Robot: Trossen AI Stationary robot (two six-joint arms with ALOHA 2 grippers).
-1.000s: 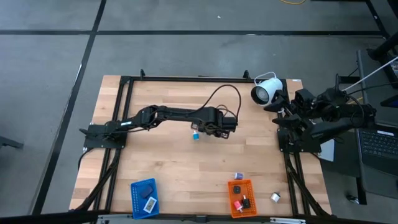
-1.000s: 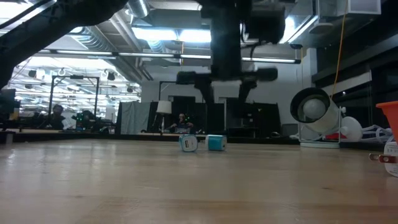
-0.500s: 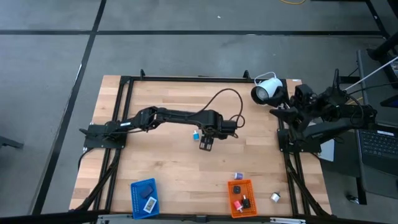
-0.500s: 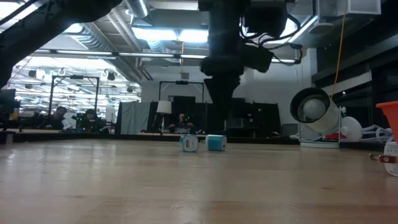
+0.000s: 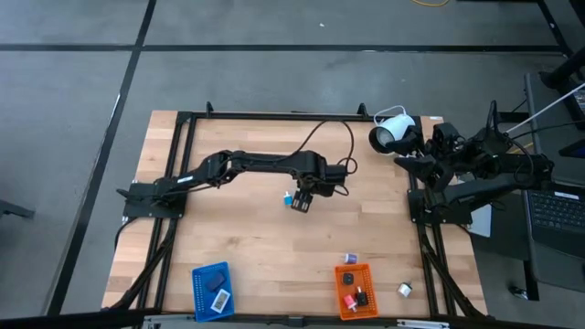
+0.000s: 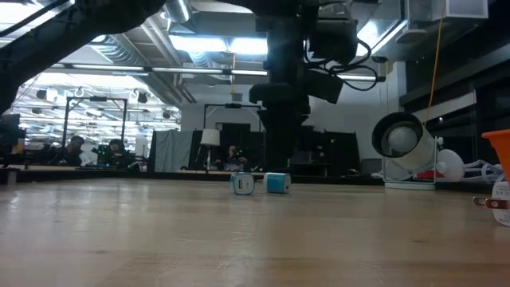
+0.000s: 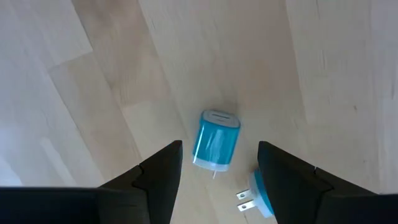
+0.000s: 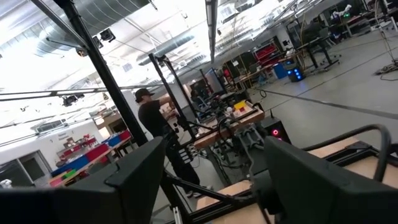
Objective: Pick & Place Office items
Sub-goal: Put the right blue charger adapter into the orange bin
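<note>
My left gripper point(image 5: 300, 201) hangs open over the table's middle, fingers pointing down. In the left wrist view point(image 7: 219, 147) its fingers stand either side of a light-blue block point(image 7: 216, 140) that lies flat on the wood, touching nothing. A second light-blue piece with metal prongs point(image 7: 258, 198) lies close by the one finger. The low view shows both pieces point(image 6: 241, 183) point(image 6: 276, 182) on the table with the gripper point(image 6: 279, 155) above and behind them. My right gripper point(image 5: 411, 163) waits open at the table's right edge point(image 8: 214, 146).
A blue tray point(image 5: 212, 290) and an orange tray point(image 5: 355, 291) sit near the near edge, each with small pieces inside. A purple piece point(image 5: 349, 260) and a white-black piece point(image 5: 404, 289) lie beside the orange tray. The white round device point(image 5: 391, 134) stands far right.
My left gripper has twisted about a quarter turn while pointing down. It has stayed at nearly the same place, over the two light-blue pieces. The pieces have stayed where they were.
</note>
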